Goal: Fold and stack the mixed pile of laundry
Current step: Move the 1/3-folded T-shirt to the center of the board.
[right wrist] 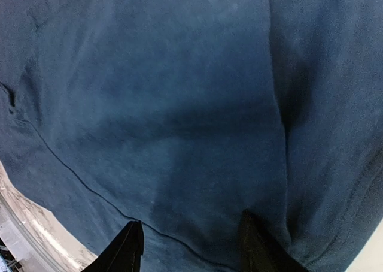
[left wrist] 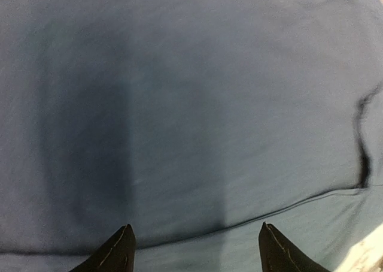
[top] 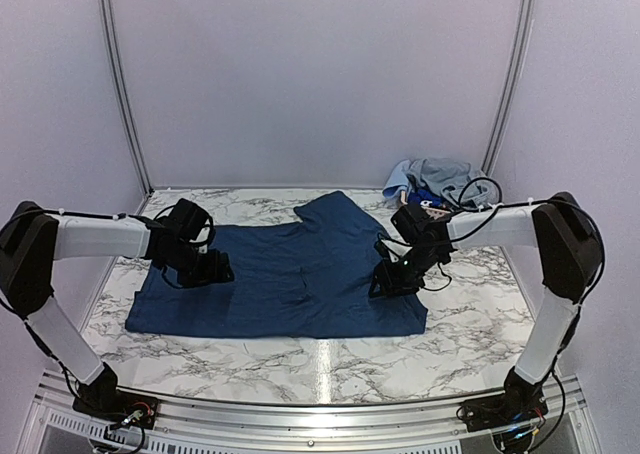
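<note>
Pile (top: 432, 182) at back corner: separate garments too small to tell apart; front edge hidden by right arm (top: 480, 224). Navy shirt (top: 300, 274): wrist views crop it on 4 sides. Left fingers (left wrist: 116, 251): only tips visible, rest cut off at bottom.

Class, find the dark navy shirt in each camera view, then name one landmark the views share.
Top external: the navy shirt lies spread flat across the middle of the marble table.
Left wrist: the navy shirt fills almost the whole picture.
Right wrist: the navy shirt fills almost the whole picture.
Shared landmark: the marble table beside the shirt's edge, at bottom right in left wrist, bottom left in right wrist.
</note>
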`<state>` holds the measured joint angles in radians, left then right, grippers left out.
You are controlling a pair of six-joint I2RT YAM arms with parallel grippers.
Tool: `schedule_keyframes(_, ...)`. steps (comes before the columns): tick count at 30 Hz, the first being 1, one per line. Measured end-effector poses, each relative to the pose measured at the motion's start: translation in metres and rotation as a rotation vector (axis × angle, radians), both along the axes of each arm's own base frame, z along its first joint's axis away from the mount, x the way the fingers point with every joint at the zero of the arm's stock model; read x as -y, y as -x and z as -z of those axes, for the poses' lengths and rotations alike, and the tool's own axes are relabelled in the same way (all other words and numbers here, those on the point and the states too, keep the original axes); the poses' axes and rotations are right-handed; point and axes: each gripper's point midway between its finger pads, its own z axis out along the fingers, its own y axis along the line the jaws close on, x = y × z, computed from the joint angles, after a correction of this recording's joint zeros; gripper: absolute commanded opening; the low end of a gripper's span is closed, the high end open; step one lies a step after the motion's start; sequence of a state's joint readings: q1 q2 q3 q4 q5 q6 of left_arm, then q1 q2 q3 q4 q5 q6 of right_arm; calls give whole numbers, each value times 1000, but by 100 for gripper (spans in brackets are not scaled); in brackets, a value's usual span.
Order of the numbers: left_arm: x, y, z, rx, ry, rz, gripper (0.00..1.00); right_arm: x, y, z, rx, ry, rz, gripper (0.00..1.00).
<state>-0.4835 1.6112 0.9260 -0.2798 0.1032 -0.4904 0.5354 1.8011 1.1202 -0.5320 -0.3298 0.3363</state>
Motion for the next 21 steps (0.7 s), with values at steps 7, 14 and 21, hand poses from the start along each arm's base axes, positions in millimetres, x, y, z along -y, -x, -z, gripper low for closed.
schedule_keyframes(7, -42, 48, 32, -155, -98, -77, 58, 6, 10, 10, 2, 11, -35, 52)
schedule_keyframes(14, -56, 98, 33, -191, -53, -124, 52, 4, 38, 12, 10, 16, -99, 52)
schedule_keyframes(21, -56, 148, 32, -272, 7, -171, 54, -8, 104, 10, -66, 8, -195, 53)
